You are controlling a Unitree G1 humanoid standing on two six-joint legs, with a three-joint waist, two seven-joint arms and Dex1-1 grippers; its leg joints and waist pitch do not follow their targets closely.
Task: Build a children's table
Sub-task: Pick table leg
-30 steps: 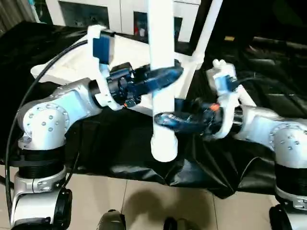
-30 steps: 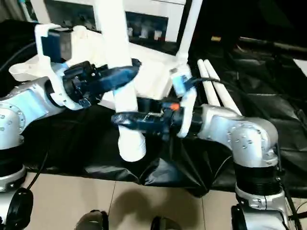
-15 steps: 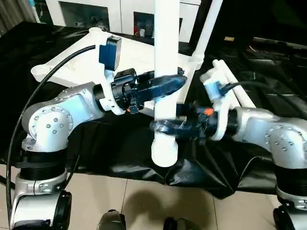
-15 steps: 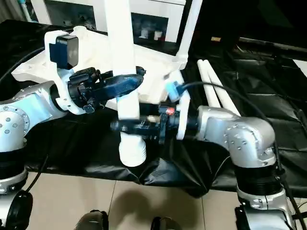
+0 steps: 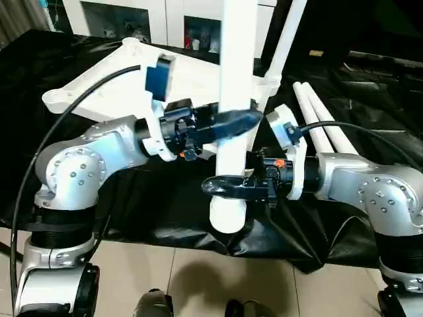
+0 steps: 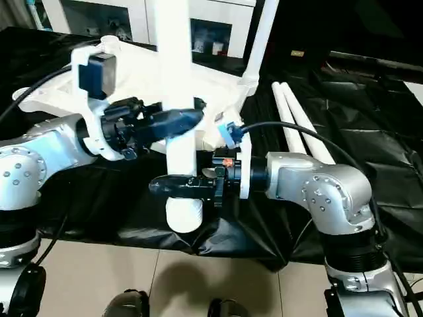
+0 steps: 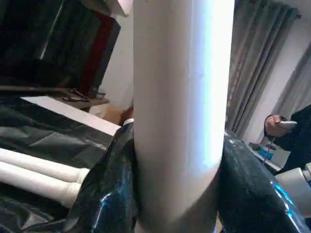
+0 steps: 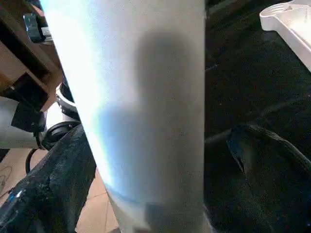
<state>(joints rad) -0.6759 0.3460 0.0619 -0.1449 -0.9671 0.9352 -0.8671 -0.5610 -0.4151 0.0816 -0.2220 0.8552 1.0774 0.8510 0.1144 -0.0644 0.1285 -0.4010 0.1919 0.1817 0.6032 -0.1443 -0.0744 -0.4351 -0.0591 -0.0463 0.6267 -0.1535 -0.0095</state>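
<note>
Left hand (image 5: 246, 121) grips the upright white leg (image 5: 236, 79) — right hand (image 5: 221, 187) gapes wide around it lower down, near the bench's (image 5: 370, 125) front edge

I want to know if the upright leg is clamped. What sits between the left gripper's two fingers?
The upright white leg fills the gap; the left gripper's fingers press on both its sides, seen in the left wrist view.
</note>
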